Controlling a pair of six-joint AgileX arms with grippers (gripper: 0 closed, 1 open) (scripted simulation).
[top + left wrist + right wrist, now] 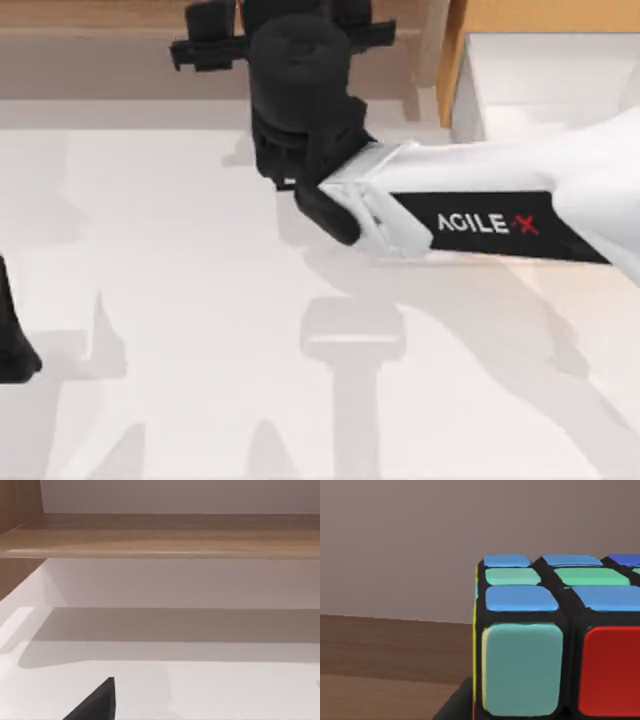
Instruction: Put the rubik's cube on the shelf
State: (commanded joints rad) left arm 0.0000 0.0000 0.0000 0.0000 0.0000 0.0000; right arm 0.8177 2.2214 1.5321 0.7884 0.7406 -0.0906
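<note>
black-edged rubik's cube (pixel 555 640), rigid and light, sits held flat-sided in the right gripper's (pixel 285 45) fingers over the far shelf (pixel 100 20); left gripper's (pixel 12 355) fingers: cannot tell.

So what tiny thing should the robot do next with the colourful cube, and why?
Probably ease the right gripper down a little and let go. In the top view the right arm reaches over the shelf at the back of the table, and its wrist view shows the rubik's cube close above brown wood. The left arm sits parked at the left edge.
</note>
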